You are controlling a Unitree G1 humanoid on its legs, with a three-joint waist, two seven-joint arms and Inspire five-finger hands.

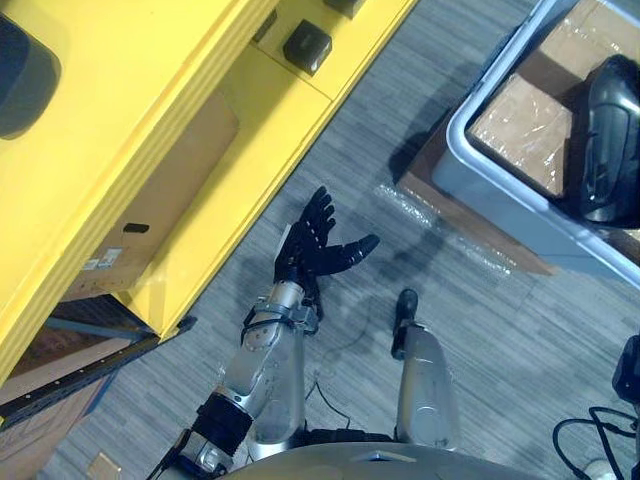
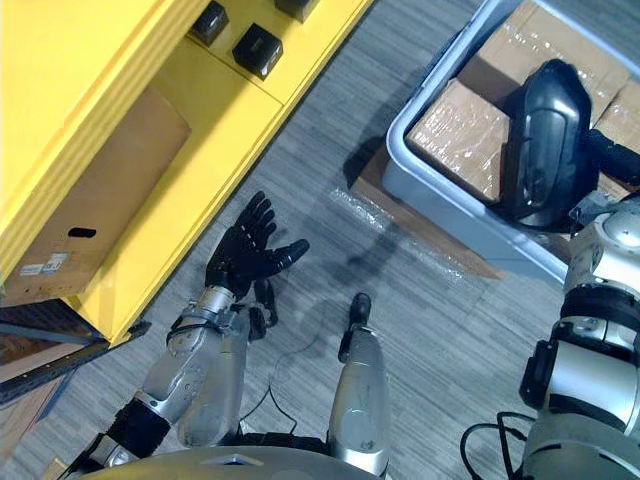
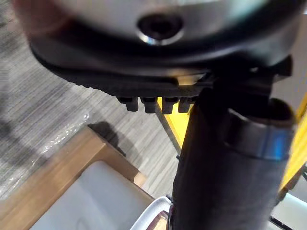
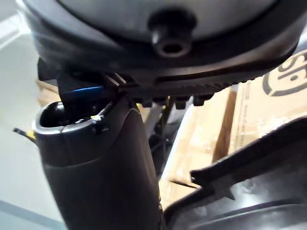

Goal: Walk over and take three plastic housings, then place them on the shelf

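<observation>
A large black plastic housing [image 2: 545, 135] lies on cardboard boxes [image 2: 460, 130] inside a grey bin [image 2: 440, 200] at the right. My right hand [image 2: 612, 158] sits against the housing's right side. In the right wrist view the housing [image 4: 249, 196] shows close beside the thumb [image 4: 96, 163]; I cannot see whether it is gripped. My left hand [image 1: 312, 250] hangs open over the floor, fingers spread, holding nothing, beside the yellow shelf [image 1: 120, 130].
Small black blocks [image 1: 307, 45] sit on the yellow shelf's ledge, and a cardboard box [image 2: 100, 190] fills the bay below. The grey bin stands on a cardboard box [image 2: 420, 230]. Grey striped floor [image 2: 330, 130] lies between shelf and bin.
</observation>
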